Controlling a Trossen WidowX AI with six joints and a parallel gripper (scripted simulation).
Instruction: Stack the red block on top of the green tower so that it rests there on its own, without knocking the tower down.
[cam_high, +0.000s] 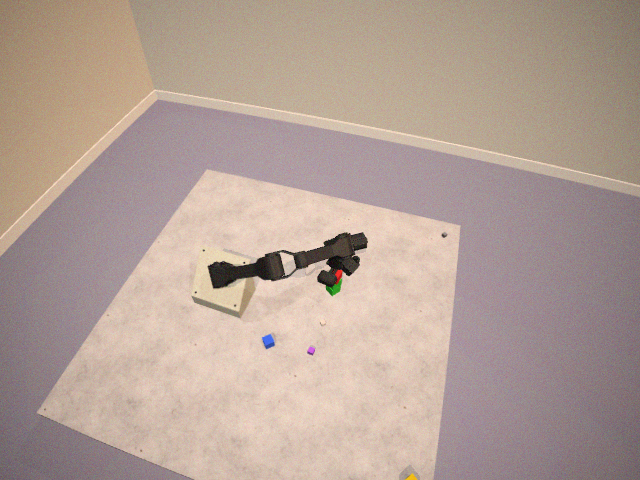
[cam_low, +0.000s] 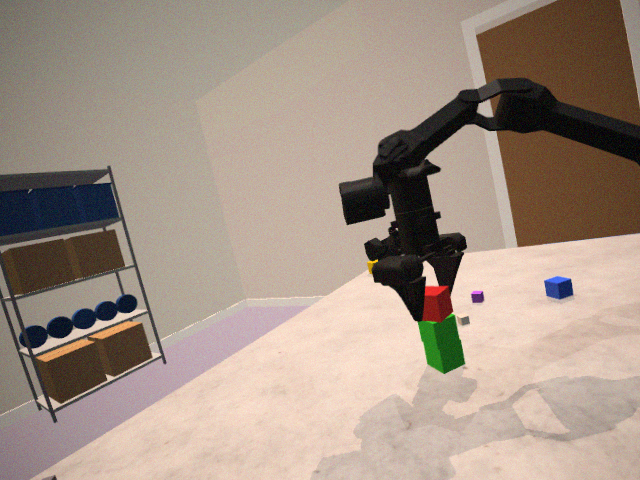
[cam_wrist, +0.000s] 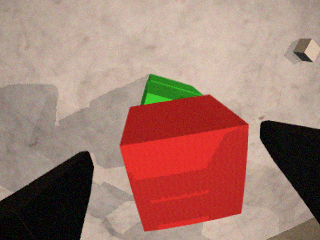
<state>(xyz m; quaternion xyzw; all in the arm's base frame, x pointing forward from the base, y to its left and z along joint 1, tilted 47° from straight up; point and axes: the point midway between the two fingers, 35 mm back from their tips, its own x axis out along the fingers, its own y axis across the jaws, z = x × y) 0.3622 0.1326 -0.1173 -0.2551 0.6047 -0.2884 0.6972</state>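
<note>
Red block (cam_high: 338, 276) (cam_low: 437, 303) (cam_wrist: 185, 170), likely light and stiff, best gripped by opposite sides, sits on the green tower (cam_high: 334, 287) (cam_low: 442, 345) (cam_wrist: 172, 89) between wide-open, empty fingers (cam_low: 416, 302).
</note>
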